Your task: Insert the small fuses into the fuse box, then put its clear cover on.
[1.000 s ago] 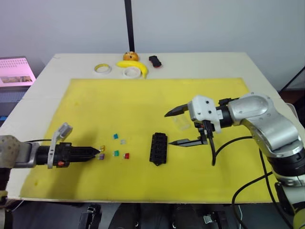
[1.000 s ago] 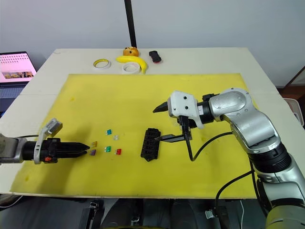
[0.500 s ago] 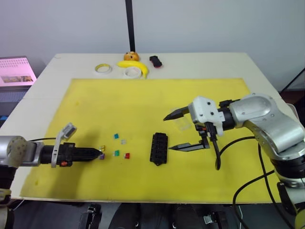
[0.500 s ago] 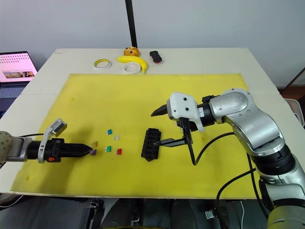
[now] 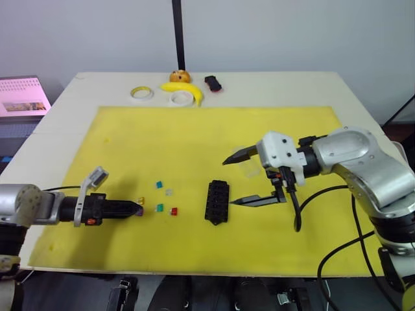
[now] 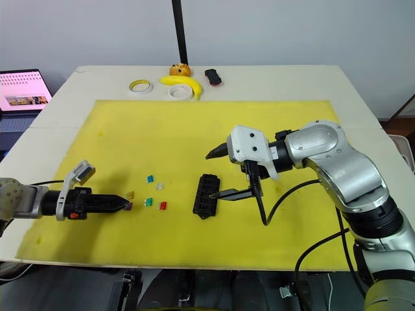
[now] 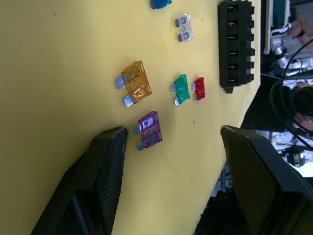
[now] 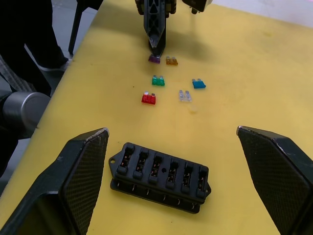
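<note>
Several small fuses lie loose on the yellow mat (image 5: 194, 129): teal (image 7: 160, 3), grey-clear (image 7: 184, 27), yellow (image 7: 135, 82), green (image 7: 181, 88), red (image 7: 199, 88) and purple (image 7: 149, 129). My left gripper (image 7: 172, 131) lies low on the mat, open, its tips flanking the purple fuse without touching it. The black fuse box (image 5: 216, 202) sits to the right of the fuses, its slots empty. Above and to the right of the box, my right gripper (image 5: 238, 179) hangs wide open and holds nothing. The clear cover (image 5: 246, 170) lies on the mat just behind that gripper.
Along the table's far edge are two tape rolls (image 5: 139, 93) (image 5: 176, 98), a banana (image 5: 185, 90), a small orange object (image 5: 177, 76) and a black-red object (image 5: 211, 83). A black pole (image 5: 176, 32) rises behind them. A laptop screen (image 5: 23, 96) stands off the left side.
My left gripper has slid a little to the right, up to the purple fuse. The right gripper has barely moved beside the fuse box and stays open.
</note>
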You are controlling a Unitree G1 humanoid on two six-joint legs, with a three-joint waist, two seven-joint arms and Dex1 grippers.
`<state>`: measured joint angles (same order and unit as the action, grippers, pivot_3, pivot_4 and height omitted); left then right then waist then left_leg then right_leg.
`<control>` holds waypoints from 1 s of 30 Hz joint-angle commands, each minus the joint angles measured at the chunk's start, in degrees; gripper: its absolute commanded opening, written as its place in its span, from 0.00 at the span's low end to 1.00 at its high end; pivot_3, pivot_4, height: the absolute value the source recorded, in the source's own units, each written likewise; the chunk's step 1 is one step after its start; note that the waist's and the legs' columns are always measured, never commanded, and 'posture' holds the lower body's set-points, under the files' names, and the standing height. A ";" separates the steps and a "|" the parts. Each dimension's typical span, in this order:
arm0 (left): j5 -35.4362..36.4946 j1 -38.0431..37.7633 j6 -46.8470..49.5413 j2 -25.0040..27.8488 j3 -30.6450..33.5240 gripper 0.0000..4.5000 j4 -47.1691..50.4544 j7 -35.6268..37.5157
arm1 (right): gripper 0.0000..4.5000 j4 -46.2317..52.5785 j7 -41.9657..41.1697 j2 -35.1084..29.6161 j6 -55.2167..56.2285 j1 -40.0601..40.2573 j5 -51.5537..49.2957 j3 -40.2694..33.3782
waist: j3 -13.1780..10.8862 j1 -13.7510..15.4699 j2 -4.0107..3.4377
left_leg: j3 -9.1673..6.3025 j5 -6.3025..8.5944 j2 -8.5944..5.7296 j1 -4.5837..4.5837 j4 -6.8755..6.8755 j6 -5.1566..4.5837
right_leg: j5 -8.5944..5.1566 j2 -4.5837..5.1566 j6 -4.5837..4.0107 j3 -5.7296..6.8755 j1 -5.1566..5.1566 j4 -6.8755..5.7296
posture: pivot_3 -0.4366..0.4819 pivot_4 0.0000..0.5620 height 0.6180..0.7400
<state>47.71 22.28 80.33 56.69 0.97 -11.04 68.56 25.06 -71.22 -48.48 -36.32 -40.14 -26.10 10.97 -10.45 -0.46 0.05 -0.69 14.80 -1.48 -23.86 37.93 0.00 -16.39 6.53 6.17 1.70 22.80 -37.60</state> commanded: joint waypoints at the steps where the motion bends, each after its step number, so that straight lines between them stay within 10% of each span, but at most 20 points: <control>1: -0.42 -0.71 -1.14 0.13 -1.29 0.71 1.61 1.13 | 1.00 2.06 0.23 -0.77 0.16 -0.17 -0.55 -1.14 | 0.00 -0.01 0.00 | 0.00 0.00 0.00 0.00 0.00 0.00 | 0.00 0.00 0.00 0.00 0.00 0.00 | 0.48 0.27 1.00; 7: -1.98 -1.25 -3.05 0.48 -2.04 0.71 1.52 2.07 | 1.00 1.91 0.45 -0.81 0.32 -0.22 -0.28 -1.08 | 0.00 -0.04 0.00 | 0.00 0.00 0.00 0.00 0.00 0.00 | 0.00 0.00 0.00 0.00 0.00 0.00 | 0.48 0.27 1.00; 12: -2.21 -1.19 -3.15 0.03 -1.29 0.30 1.04 1.80 | 1.00 1.77 0.47 -0.76 0.50 -0.28 -0.07 -0.94 | 0.00 -0.13 0.00 | 0.00 0.00 0.00 0.00 0.00 -0.01 | 0.00 0.00 0.00 0.00 0.00 0.00 | 0.48 0.27 1.00; 28: -2.38 -2.02 -4.19 -0.42 -0.73 0.30 1.32 1.39 | 1.00 1.56 0.57 -0.50 1.00 -0.42 0.31 -0.64 | 0.00 -0.18 0.01 | 0.00 0.01 0.01 -0.02 0.00 -0.01 | 0.00 0.00 0.00 0.00 0.03 0.01 | 0.48 0.27 1.00; 30: -2.33 -2.36 -4.32 -0.55 -0.65 0.17 1.62 1.22 | 1.00 1.61 0.61 -0.50 0.91 -0.42 0.18 -0.70 | 0.00 -0.19 0.01 | 0.00 0.01 0.01 -0.02 0.00 -0.01 | 0.00 0.00 0.00 0.00 0.03 0.01 | 0.48 0.27 1.00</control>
<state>45.46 20.39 76.34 56.20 -0.31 -10.38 69.74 25.15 -70.74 -48.58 -36.07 -40.13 -25.81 11.01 -10.46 -0.65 0.05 -0.69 14.81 -1.47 -23.89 37.94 -0.01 -16.39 6.53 6.17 1.70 22.84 -37.59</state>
